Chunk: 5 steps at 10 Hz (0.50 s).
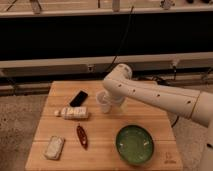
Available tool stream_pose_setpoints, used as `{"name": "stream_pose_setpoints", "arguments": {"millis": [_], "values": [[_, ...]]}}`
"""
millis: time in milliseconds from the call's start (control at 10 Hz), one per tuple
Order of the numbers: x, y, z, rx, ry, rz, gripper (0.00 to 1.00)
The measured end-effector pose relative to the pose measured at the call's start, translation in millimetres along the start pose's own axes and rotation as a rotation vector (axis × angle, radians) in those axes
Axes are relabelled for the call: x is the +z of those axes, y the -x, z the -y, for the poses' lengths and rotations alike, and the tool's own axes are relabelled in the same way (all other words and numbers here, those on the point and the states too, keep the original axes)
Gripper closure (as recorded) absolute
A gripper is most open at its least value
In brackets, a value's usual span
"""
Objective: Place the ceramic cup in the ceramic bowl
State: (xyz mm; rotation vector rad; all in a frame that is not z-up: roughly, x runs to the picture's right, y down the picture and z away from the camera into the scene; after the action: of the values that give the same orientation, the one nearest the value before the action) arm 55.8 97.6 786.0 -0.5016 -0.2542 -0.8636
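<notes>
The ceramic cup [103, 102] is small and whitish and stands upright near the middle of the wooden table [100, 160]. The ceramic bowl [134, 144] is wide and green and sits at the table's front right, empty. My gripper [112, 101] is at the end of the white arm that reaches in from the right. It is some way above the table, right beside the cup on its right side. The arm's wrist partly hides it.
A black phone [78, 98] lies left of the cup. A white lying bottle [74, 113] is in front of the phone. A dark red pod-shaped item [81, 136] and a white rectangular box [54, 147] lie at the front left. A dark wall runs behind the table.
</notes>
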Motion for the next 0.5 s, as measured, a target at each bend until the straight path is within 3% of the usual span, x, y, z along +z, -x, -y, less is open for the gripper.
{"name": "stream_pose_setpoints", "arguments": {"millis": [500], "values": [[14, 4, -5, -0.017, 0.03, 0.033, 0.2]]}}
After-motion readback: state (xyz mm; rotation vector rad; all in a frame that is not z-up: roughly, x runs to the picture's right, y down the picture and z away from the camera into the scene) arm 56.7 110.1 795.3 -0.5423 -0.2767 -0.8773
